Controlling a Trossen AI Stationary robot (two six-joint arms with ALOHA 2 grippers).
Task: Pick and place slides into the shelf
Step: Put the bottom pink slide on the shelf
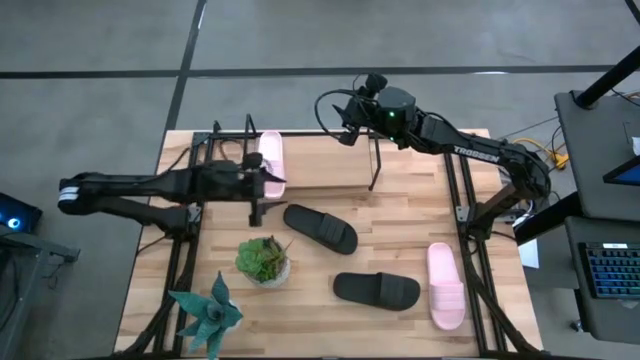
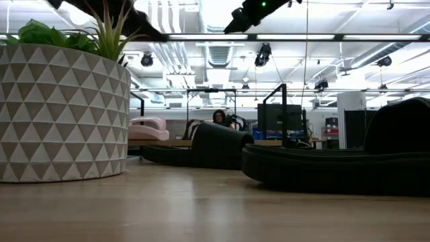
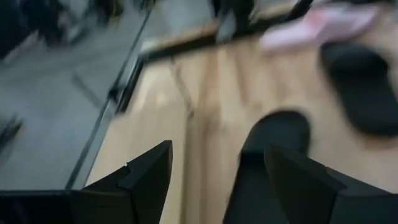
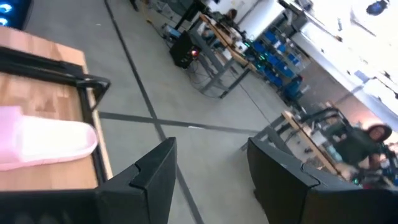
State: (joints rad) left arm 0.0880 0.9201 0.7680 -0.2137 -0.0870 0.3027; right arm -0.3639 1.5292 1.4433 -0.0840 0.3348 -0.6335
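- Wood planks make up the table, which carries the shelf along its far edge; we place everything else against that shelf.
- One pink slide already sits at the shelf's left end. On the table in front of the shelf lie a black slide, nearest it, a second black slide farther out, and a second pink slide well off toward the right.
- Our left tool hangs just in front of the shelf's left end, beside the near black slide, its fingers spread wide and holding nothing.
- Our right tool waits behind the shelf, past the table's far edge, fingers likewise apart and empty.
- We judge the step in hand to be fetching the near black slide with the left tool.
- To do it well, we should come down over the strap, one finger on each side, and close there instead of on the flat sole.
- Two potted plants stand just beyond that slide from the shelf; we should lift straight up before swinging back to the shelf.
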